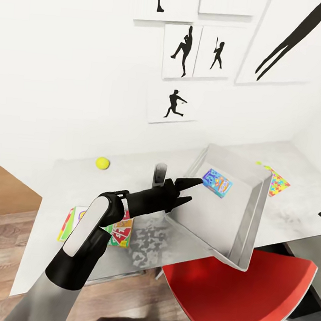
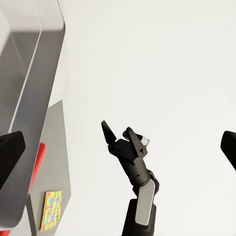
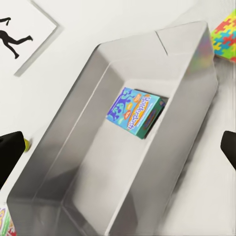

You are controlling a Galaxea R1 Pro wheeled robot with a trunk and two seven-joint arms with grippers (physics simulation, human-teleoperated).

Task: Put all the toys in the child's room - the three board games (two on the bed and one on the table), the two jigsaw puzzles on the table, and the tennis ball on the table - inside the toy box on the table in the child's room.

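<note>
One blue game box (image 1: 217,182) lies inside the toy box (image 1: 253,212), which is tipped up w/ its rim hanging past the table (image 1: 55,190) edge over the red chair (image 1: 236,293). Our left claw (image 1: 189,190) is spread wide, empty, fingertips in the air above the bin. Open tabletop lies btwn the bin and the tennis ball (image 1: 102,163), near the back wall. Another game box (image 1: 120,232) sits at the front edge under our arm. One puzzle (image 1: 277,182) lies behind the bin. Right claw (image 2: 123,137) is spread too, in open air.
</note>
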